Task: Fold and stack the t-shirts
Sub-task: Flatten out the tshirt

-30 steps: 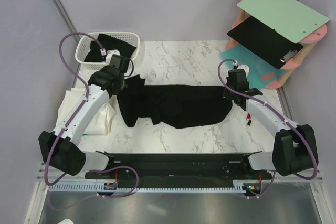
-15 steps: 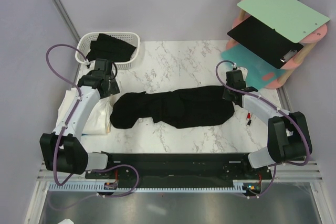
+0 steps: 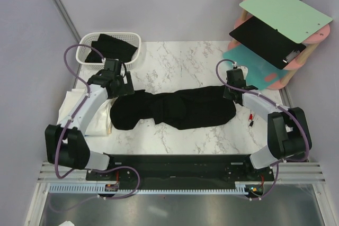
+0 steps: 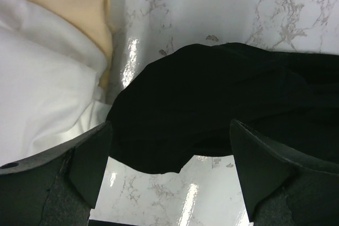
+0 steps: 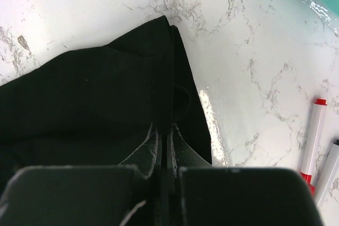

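Since the marble bench (image 3: pixel 180 59) carries everything, we begin there: the black t-shirt (image 3: pixel 175 110) lies across its middle as a long, rumpled band running left to right. It is not yet folded flat. Just beside its left end sit the folded white and cream t-shirts (image 3: pixel 99 123), and a white lattice basket (image 3: pixel 83 51) at the far left holds more black cloth.

We judge the shirt light, limp and quick to bunch, so it should be taken at hems or corners, with both ends lifted together to keep it spread.

The left gripper (image 4: pixel 170 154) hangs wide open over the shirt's rounded left end, holding nothing. The right gripper (image 5: pixel 164 141) is closed on the shirt's far right corner, where a pinched ridge of cloth runs out from between its jaws. Two marker pens (image 5: pixel 313 136) lie on the bench to its right.
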You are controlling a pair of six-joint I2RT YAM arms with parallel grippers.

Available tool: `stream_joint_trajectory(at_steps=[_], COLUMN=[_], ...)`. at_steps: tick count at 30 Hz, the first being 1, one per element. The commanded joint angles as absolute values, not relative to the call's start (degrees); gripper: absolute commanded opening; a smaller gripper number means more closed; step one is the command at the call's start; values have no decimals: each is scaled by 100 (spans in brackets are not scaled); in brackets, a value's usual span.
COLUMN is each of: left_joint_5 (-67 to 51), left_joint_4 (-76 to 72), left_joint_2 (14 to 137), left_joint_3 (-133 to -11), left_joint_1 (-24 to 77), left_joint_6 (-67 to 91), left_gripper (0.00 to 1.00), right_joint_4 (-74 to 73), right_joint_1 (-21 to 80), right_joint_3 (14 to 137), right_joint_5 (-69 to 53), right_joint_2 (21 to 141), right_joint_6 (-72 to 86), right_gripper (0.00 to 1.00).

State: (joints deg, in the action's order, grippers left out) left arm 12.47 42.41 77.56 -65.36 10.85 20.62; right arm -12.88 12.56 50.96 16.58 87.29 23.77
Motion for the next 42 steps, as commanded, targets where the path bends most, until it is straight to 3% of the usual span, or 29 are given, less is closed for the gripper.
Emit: stream_joint_trajectory(at_steps=[1,12,20,32,35,36,38,39,40,42], left_joint_5=[844,1423,1907,2145,2250,2276,2381,2425,2495,2610], left_joint_4=[4043,4236,4359,4395,4394,4386,4394,4395,4395,4412], left_joint_2=[8375,9500,9782,10388,10529,10564,10617,10626,10591,10503], left_joint_3=[-7030,-8120,-8112,-8314,-8393,-8428,-8507,-8534,-8552,-8578], left_joint_1=[1186,1845,2127,2136,2136,2136,2127,2127,2127,2136], left_joint_6=[1776,1337,1257,1222,1257,1266,1266,1266,1266,1274], left_gripper=[97,96,94,79,60,46,30,10,2,2], right_joint_4=[-1037,-984,-984,-923,-914,-923,-923,-914,-923,-923], right_joint_1=[1239,1239,1239,1222,1230,1222,1222,1230,1230,1222], right_joint_3=[5388,5458,5528,5511,5511,5502,5502,5476,5476,5458], right_joint_5=[1644,1626,1617,1573,1573,1582,1564,1591,1600,1608], right_joint_2=[8833,9044,9176,9299,9290,9273,9264,9238,9220,9150], right_joint_6=[2355,2329,2329,2347,2338,2338,2312,2303,2303,2285], right_gripper=[1,1,1,1,1,1,1,1,1,1])
